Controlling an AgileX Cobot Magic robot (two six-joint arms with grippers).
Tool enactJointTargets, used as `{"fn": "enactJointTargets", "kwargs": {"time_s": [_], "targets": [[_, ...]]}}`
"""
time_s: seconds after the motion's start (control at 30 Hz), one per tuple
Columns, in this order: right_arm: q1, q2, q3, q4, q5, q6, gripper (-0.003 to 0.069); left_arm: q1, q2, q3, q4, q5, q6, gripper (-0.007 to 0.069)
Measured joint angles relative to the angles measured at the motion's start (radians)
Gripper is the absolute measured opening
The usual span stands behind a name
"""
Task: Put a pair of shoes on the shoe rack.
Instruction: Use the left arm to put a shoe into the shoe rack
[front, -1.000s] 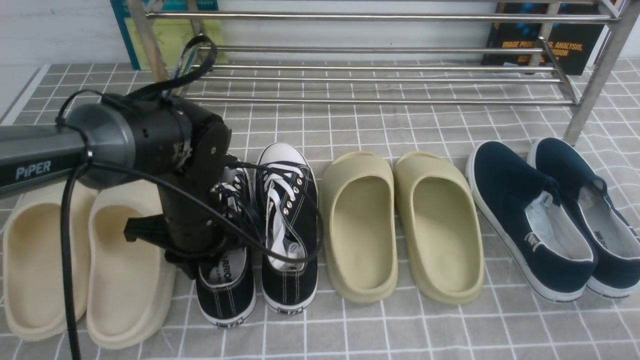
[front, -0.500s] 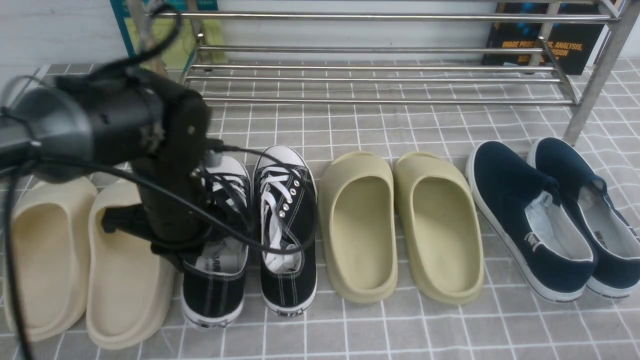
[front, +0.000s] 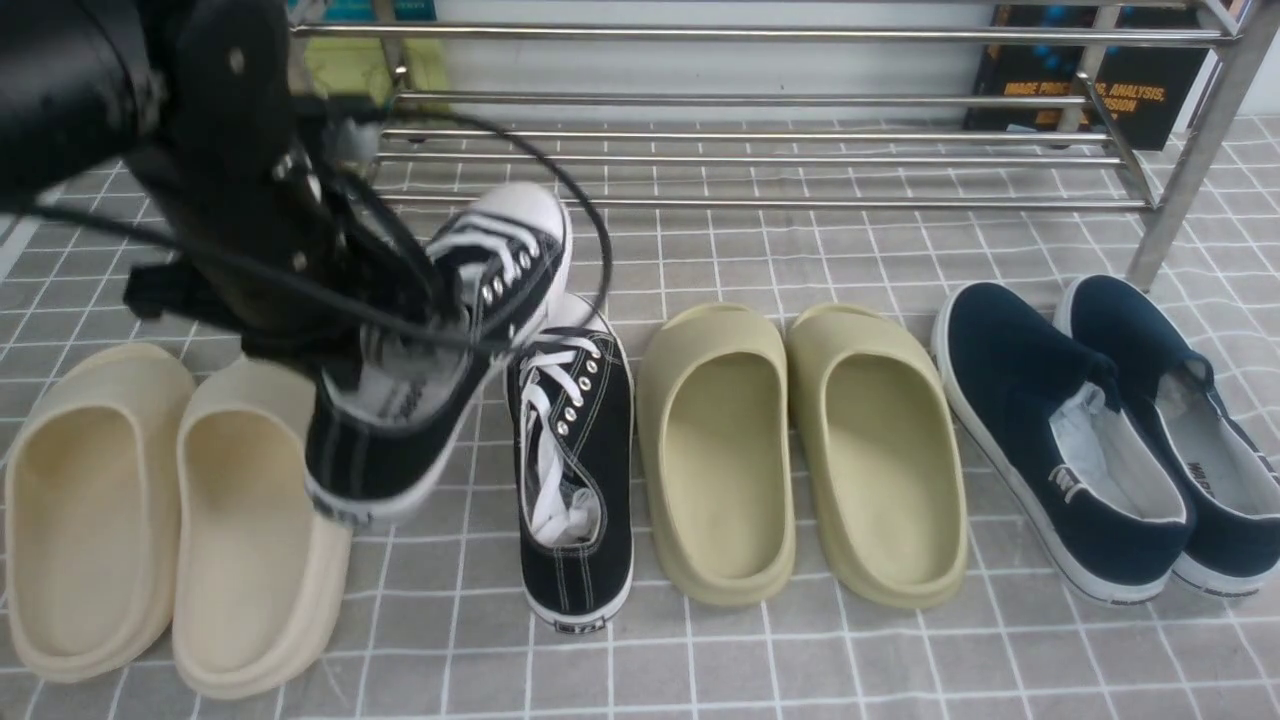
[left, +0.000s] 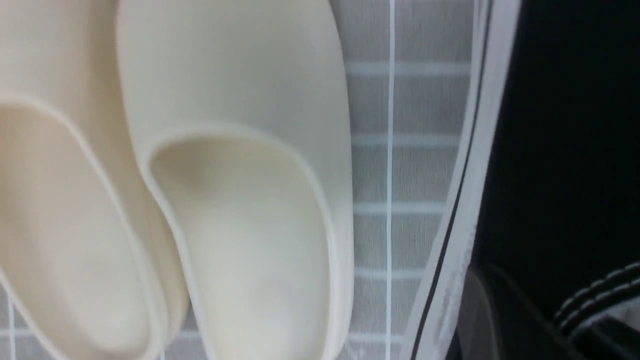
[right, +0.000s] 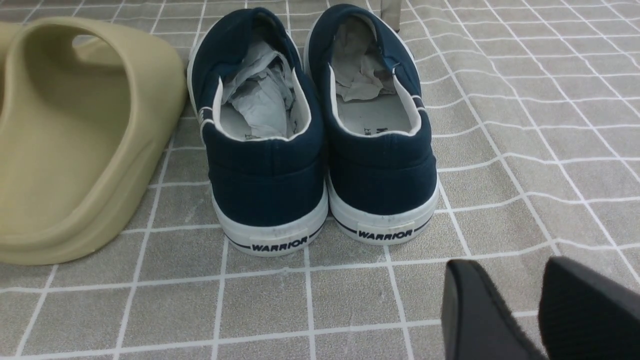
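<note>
My left gripper (front: 372, 352) is shut on the left black sneaker (front: 385, 450), gripping it at the side of its opening. That sneaker hangs above the floor, tilted, with its white toe cap pointing up toward the shoe rack (front: 760, 160). In the left wrist view its white sole and black canvas (left: 550, 150) fill one side. The second black sneaker (front: 575, 470) stands flat on the checked cloth just right of it. The rack's silver bars run across the back with nothing on them. My right gripper (right: 517, 280) is open and holds nothing, low in front of the navy shoes.
Cream slides (front: 170, 520) lie under and left of the lifted sneaker. Olive slides (front: 800, 450) sit in the middle and navy slip-ons (front: 1100, 440) at the right. Books (front: 1090, 70) lean behind the rack. The rack's right leg (front: 1190, 160) stands near the navy shoes.
The left gripper closed on the left sneaker and lifted it off the floor, moving up and back toward the rack. The sneaker now hangs tilted. The other shoes have not moved.
</note>
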Motion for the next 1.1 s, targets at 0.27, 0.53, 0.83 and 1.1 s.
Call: {"fn": "enactJointTargets", "kwargs": {"time_s": [0.27, 0.53, 0.83, 1.1], "targets": [[0.0, 0.0, 0.0, 0.0, 0.0, 0.0, 0.0239, 0.068, 0.139, -0.218, -0.021, 0.017, 0.051, -0.0013], [0.0, 0.0, 0.0, 0.0, 0.0, 0.0, 0.0239, 0.106, 0.371, -0.482, -0.049, 0.075, 0.061, -0.0013], [0.0, 0.0, 0.0, 0.0, 0.0, 0.0, 0.0239, 0.108, 0.547, -0.707, -0.046, 0.075, 0.062, -0.0013], [0.0, 0.0, 0.0, 0.0, 0.0, 0.0, 0.0239, 0.108, 0.633, -0.785, -0.039, 0.002, 0.031, -0.0013]]}}
